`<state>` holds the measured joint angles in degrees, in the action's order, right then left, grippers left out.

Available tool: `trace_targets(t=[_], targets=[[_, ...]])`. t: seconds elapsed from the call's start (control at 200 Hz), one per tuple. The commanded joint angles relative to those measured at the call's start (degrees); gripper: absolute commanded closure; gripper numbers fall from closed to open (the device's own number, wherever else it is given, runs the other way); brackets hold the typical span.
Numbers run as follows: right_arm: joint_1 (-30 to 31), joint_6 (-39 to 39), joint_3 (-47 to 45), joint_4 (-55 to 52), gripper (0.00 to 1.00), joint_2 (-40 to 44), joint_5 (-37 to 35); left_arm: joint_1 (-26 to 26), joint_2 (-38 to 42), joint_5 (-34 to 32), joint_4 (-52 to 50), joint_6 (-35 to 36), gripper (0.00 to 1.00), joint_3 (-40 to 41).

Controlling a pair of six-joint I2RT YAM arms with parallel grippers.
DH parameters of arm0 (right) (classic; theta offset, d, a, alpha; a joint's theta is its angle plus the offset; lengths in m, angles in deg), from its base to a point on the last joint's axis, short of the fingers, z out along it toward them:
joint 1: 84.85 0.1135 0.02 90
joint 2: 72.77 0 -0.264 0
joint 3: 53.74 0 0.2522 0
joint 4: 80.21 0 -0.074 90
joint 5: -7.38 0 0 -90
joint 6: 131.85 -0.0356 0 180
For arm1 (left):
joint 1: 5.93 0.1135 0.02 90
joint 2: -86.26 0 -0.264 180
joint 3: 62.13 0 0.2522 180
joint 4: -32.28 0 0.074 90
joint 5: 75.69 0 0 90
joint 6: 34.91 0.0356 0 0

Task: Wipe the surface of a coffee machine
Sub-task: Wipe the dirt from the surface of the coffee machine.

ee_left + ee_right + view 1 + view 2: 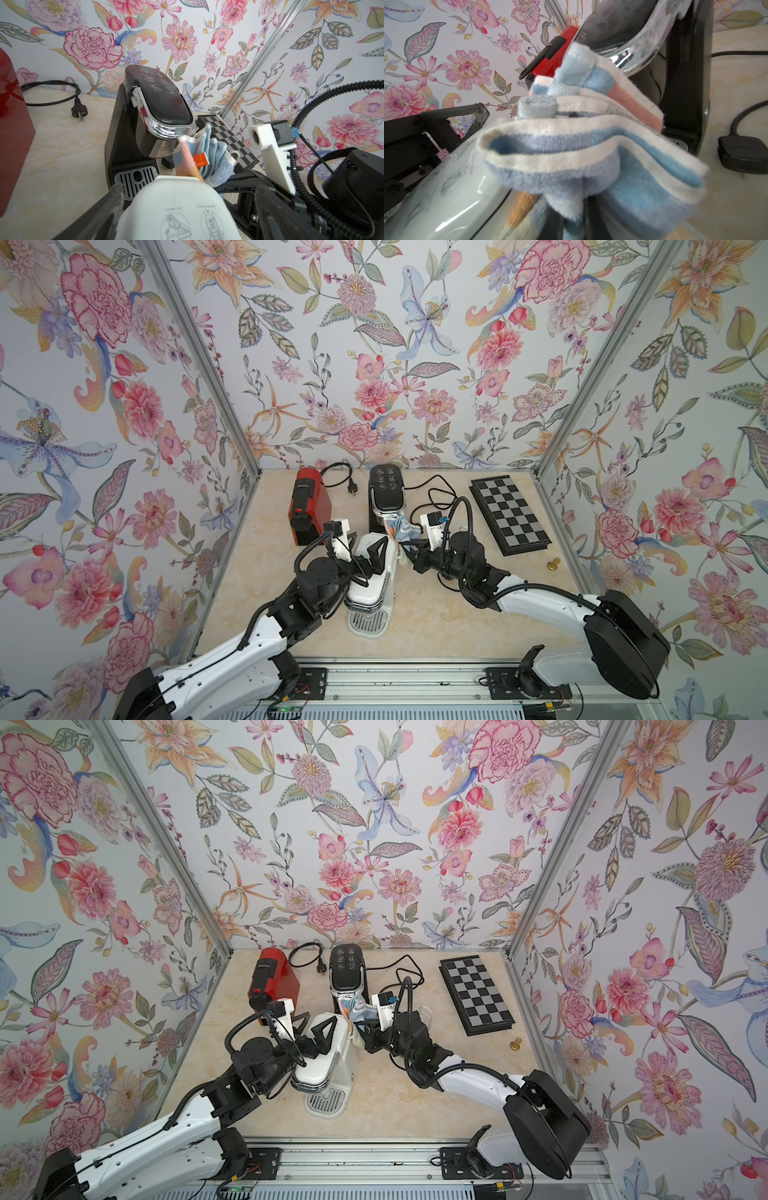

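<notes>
A white coffee machine (370, 589) stands mid-table, its lid (178, 207) between the fingers of my left gripper (369, 538), which is open wide and straddles it. Whether the fingers touch the lid I cannot tell. My right gripper (405, 551) is shut on a bunched blue, white and pink striped cloth (399, 531). The cloth (591, 145) sits between the white machine's back right edge and the chrome front rim of a black coffee machine (386, 493) behind it, touching that rim. It hides the right fingers in the right wrist view.
A red coffee machine (309, 499) stands at the back left, its cord and plug (352, 489) on the table. The black machine's cord (436, 493) loops to the right. A chessboard (509, 514) lies back right, with a small gold piece (552, 564) near the right wall.
</notes>
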<state>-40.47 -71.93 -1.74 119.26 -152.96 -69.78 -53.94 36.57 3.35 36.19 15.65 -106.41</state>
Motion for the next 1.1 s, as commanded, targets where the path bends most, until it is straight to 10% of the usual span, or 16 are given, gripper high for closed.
trace_targets(t=[0.0, 0.63, 1.096], targets=[[1.69, -1.89, -1.52, 1.39, 1.00, -3.32, 3.64, -0.51, -3.85, 2.93, -10.15, -0.87, 0.01, 3.11], [4.83, -7.12, -8.76, 11.26, 1.00, -15.40, 3.53, -0.51, -2.95, 2.81, -10.11, -1.23, 0.01, 4.11], [14.35, -3.45, -4.42, -14.92, 1.00, -8.89, -6.43, -0.51, -2.64, 3.29, -8.56, -1.48, 0.01, 5.03]])
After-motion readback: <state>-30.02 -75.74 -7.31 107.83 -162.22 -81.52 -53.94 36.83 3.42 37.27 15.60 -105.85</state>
